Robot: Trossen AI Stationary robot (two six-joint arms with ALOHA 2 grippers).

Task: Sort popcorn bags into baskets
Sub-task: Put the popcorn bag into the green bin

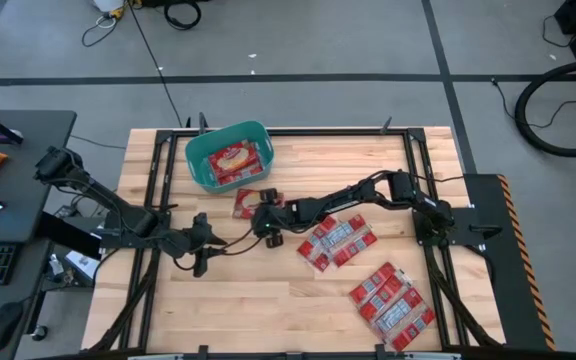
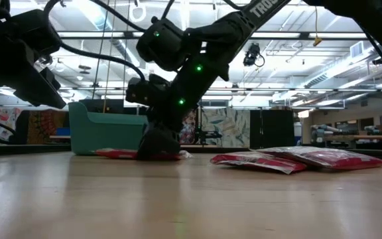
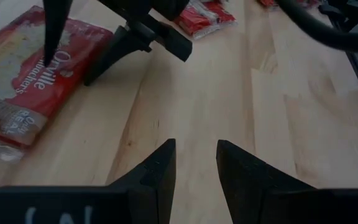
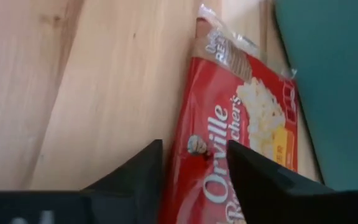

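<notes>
Progress of the sorting, seen from above and from both wrists. The teal basket (image 1: 204, 158) stood at the far side of the desk (image 1: 268, 300) and already held at least one popcorn bag (image 1: 236, 158); how many lay stacked under it could not be told. One loose bag (image 1: 248, 203) lay flat on the desk just beside the basket's near wall. The right pincer (image 1: 268, 222) was lowered to this bag, its fingers (image 4: 135, 177) parted with the bag's edge between them, not yet closed on it. The left pincer (image 1: 200, 258) waited near the middle of the desk, empty and with its fingers (image 3: 157, 171) apart over bare wood. Two further groups remained unsorted: a cluster of bags (image 1: 334, 240) just right of the working pincer, and a second cluster (image 1: 392, 304) toward the near right corner. By this showing the task was at an early stage, with most bags left on the desk and the bag beside the basket judged next for transfer.
</notes>
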